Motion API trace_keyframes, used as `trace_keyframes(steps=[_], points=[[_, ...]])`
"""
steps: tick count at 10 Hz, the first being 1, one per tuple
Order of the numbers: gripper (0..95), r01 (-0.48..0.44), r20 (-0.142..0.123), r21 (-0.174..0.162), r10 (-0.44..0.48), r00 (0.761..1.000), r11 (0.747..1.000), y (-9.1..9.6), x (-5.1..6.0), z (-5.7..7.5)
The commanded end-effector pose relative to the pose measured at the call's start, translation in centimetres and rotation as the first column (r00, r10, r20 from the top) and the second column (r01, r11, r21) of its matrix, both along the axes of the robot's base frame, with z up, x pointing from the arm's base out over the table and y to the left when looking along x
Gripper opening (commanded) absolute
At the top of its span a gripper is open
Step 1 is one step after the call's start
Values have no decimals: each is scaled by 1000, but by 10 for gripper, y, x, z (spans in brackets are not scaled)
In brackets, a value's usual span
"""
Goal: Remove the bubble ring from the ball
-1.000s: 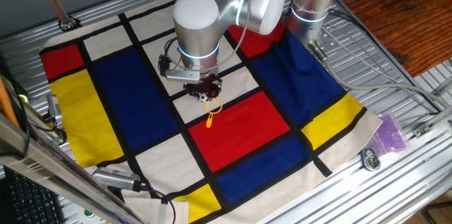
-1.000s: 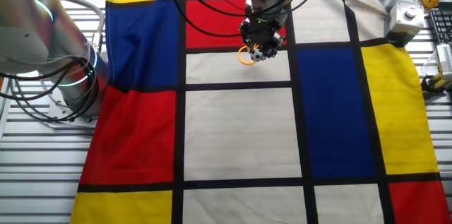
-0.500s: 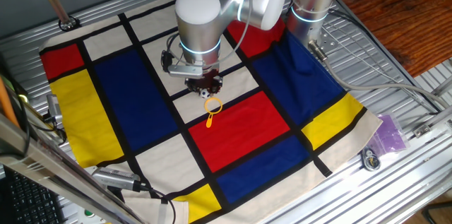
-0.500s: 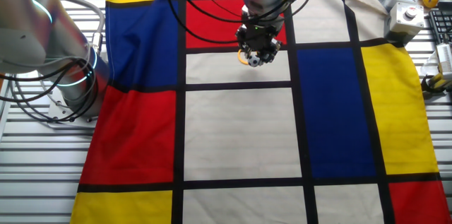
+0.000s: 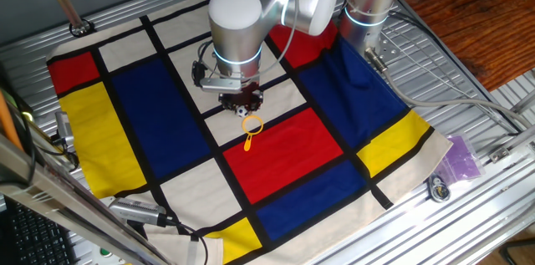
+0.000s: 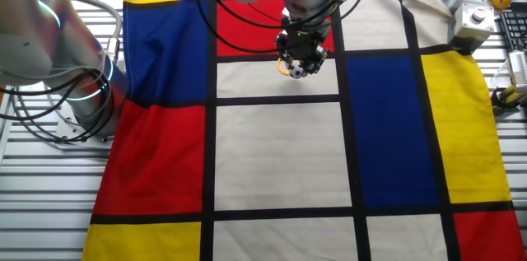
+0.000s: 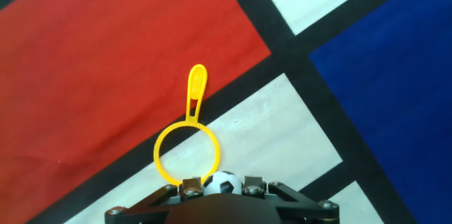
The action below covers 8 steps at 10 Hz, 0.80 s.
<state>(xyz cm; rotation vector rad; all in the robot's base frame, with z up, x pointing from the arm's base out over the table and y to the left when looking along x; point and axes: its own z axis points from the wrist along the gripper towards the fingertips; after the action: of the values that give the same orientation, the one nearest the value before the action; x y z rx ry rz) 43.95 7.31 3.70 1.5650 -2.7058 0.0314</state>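
The yellow bubble ring (image 7: 193, 100) lies flat on the cloth, its loop on a white panel and its handle over the black stripe onto red. It also shows in one fixed view (image 5: 249, 138). The ball (image 7: 224, 181), white with black patches, sits between the fingers just past the loop's near rim. My gripper (image 7: 224, 186) is shut on the ball, and it stands just above the cloth in both fixed views (image 5: 242, 108) (image 6: 298, 67). The ball shows at the fingertips (image 6: 295, 70). The ring is partly hidden behind the gripper in the other fixed view.
A cloth (image 5: 292, 156) of red, blue, yellow and white panels covers the table. The arm's base (image 5: 368, 2) stands at the far edge. A purple object (image 5: 461, 158) lies off the cloth's right corner. A button box (image 6: 476, 16) and cables (image 6: 49, 121) flank the cloth.
Over the last second my gripper has shifted slightly with the ball in it, and the ring's loop has gone partly out of sight behind it in the other fixed view. The ring has stayed put.
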Motion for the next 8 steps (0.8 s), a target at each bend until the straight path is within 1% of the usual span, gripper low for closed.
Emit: trace_keyframes(steps=[1,2,6,8], points=[[190,-3,2,1,3,1000,1000,1,1,-1],[380,-7,4,2,7,1000,1000,1,1,-1],[380,-14,6,2,14,1000,1000,1,1,-1],[380,-2,0,1,2,1000,1000,1,1,-1]])
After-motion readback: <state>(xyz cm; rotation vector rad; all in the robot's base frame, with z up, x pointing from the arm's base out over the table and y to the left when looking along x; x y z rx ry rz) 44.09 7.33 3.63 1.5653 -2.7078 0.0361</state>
